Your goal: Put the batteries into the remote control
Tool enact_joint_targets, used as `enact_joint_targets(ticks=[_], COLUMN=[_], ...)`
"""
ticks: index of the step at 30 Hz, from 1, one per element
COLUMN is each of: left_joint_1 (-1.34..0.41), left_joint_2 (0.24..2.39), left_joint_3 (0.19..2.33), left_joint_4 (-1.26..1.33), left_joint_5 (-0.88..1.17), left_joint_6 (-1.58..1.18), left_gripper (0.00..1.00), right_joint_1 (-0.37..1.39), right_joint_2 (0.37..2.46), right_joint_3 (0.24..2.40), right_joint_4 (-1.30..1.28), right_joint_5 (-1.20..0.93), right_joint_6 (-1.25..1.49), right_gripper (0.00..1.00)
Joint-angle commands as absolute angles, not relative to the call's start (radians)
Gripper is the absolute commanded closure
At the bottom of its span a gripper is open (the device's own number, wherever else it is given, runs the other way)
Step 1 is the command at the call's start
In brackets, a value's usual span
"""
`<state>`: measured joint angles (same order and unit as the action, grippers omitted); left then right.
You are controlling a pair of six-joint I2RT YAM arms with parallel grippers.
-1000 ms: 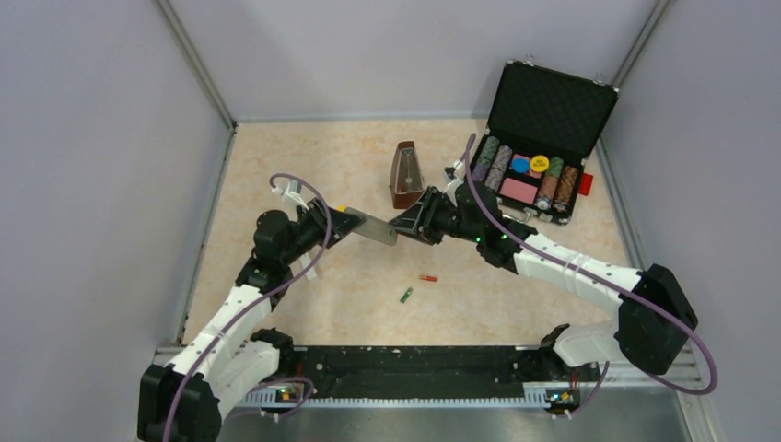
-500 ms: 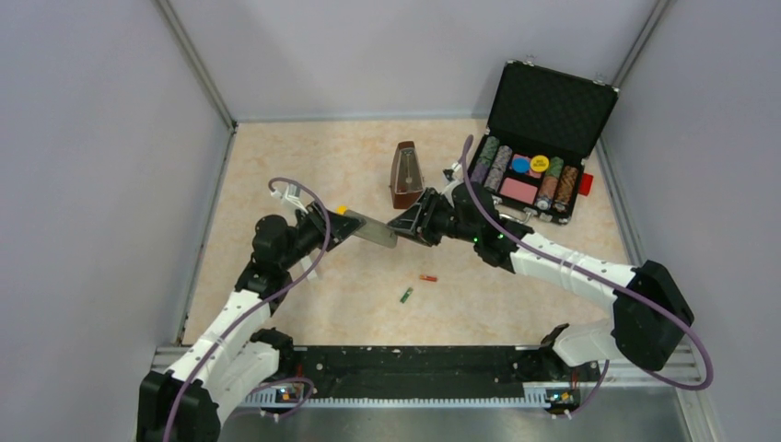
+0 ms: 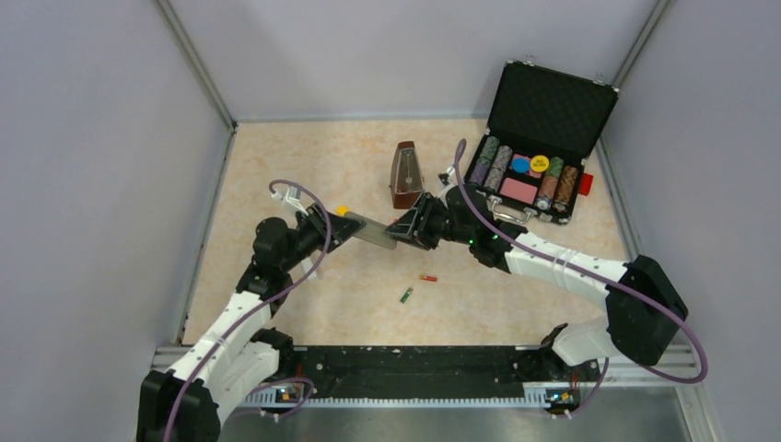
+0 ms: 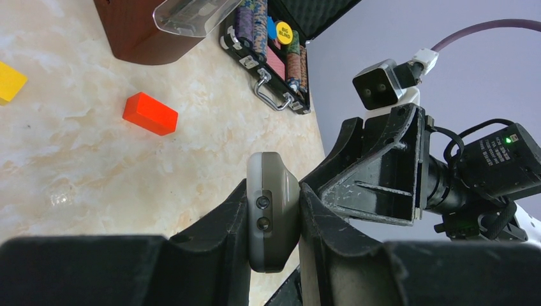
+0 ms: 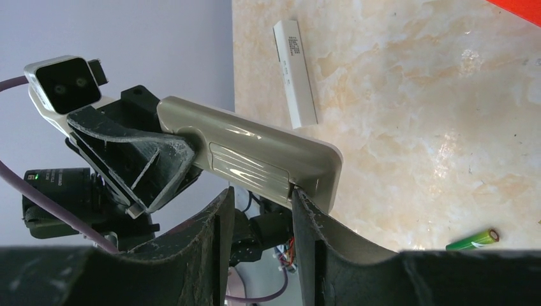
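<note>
The left gripper (image 4: 272, 194) pinches one end of the single grey remote control (image 5: 255, 143), holding it above the table (image 3: 304, 166); the right gripper (image 5: 258, 201) stands part-spread astride its battery cover (image 5: 252, 167), whether biting I cannot tell. The remote looks stiff, light and smooth, best held by its edges, cover left free; two batteries, a red-orange battery (image 3: 427, 277) and a green battery (image 3: 405, 295), lie below, tiny and apt to roll

— What have we got?
— Our left gripper (image 4: 273, 194) clamps the remote (image 4: 273, 223), end-on, at six o'clock.
— And around us?
— Red block (image 4: 150, 113) at ten, yellow block (image 4: 9, 81) at nine, case (image 4: 319, 9) at twelve.
</note>
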<state>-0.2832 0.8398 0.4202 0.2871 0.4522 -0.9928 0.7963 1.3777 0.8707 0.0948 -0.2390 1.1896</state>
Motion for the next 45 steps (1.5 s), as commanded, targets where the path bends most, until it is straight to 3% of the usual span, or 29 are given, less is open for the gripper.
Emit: enact_joint_targets(ticks=[1,22,45], left_joint_1=[-0.288,-0.290,-0.291], left_joint_2=[0.809,0.817,0.866], left_joint_3=[0.412,0.381,0.409], left_joint_4=[0.395,0.606,0.563], left_joint_5=[0.472,0.564,0.616], left_joint_6=[-1.001,-1.117,-1.098], left_gripper=[1.00,1.00,1.00], right_joint_1=[0.805,0.824,0.824], right_joint_2=[1.388,1.454,1.496], right_joint_3=[0.909,0.919,0.792], right_joint_4=[0.086,0.096,0.716], right_joint_5=[-0.229,-0.238,-0.410], right_joint_6=[1.189,1.200,1.349], right_gripper=[0.62,0.66,0.66])
